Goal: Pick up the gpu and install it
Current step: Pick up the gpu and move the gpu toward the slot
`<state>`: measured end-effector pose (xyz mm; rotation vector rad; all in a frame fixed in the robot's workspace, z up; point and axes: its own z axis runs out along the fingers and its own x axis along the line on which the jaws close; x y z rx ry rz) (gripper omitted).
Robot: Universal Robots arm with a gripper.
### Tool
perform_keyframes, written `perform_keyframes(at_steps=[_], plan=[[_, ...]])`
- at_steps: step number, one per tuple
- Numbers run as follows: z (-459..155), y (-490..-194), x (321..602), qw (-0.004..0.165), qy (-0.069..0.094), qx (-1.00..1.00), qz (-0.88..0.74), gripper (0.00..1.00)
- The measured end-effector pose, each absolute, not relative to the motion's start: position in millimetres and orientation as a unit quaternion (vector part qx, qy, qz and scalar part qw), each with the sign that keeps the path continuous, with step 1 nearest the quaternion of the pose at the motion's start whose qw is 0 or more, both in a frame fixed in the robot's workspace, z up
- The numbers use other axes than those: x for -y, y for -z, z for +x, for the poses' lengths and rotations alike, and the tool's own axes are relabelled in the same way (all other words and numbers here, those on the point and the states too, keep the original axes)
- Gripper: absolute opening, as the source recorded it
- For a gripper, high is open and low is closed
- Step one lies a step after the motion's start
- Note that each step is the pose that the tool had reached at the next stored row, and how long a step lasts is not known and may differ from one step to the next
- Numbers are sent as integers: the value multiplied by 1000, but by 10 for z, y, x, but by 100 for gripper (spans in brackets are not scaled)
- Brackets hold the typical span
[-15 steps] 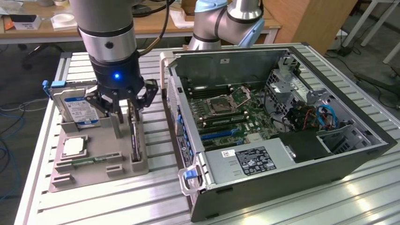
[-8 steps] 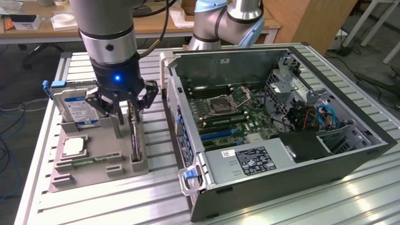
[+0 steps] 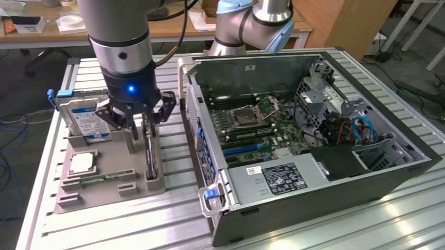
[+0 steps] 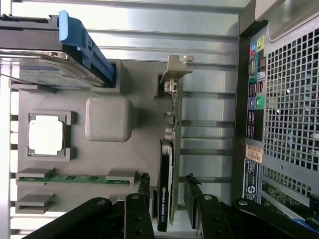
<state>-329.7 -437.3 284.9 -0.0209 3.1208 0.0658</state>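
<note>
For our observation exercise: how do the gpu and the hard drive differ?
The gpu is a thin green-and-black card; the hard drive is a thicker silver block with a blue carrier. The open hand straddles the gpu, not the hard drive. Both stand on edge in the grey holder.

This looks like a robotics lab or workshop. A robot arm (image 3: 122, 47) stands over a slotted aluminium desk (image 3: 334, 229) that carries an opened computer case (image 3: 313, 208) and a grey parts fixture (image 3: 90, 195). Behind are a second arm (image 3: 243, 26) and cluttered wooden tables (image 3: 41, 39), with loose cables (image 3: 10, 125) on the floor.
</note>
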Motion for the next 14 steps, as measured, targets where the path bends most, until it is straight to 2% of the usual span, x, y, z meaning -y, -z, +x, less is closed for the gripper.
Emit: perform_keyframes(at_steps=[14], plan=[[-3297, -2774, 4378, 10, -21, -1000, -7, 42]])
